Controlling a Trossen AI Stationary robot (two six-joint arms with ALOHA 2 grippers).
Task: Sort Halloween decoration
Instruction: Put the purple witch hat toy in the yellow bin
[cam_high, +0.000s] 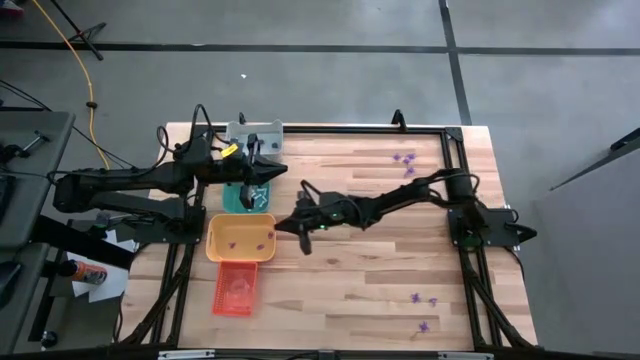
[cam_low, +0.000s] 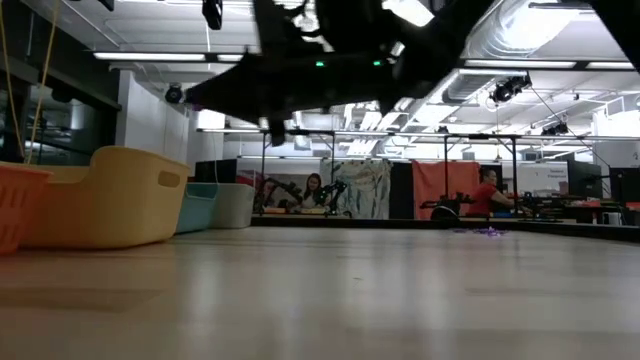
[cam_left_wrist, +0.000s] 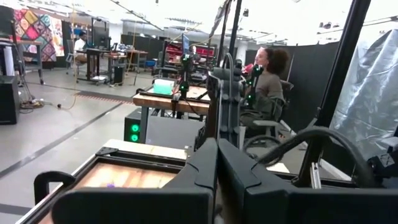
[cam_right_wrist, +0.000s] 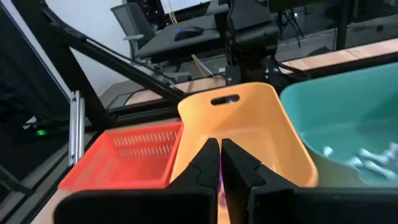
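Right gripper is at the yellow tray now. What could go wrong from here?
The right gripper is shut at the yellow tray rim; a purple trinket seems pinched, and a release may land it outside. The teal tray sits close beside, so it could drop there. The left gripper hovers nearby; the arms could clash.

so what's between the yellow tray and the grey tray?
The teal tray, with whitish trinkets inside. The high view shows it sitting between the yellow tray and the grey tray, under the left gripper.
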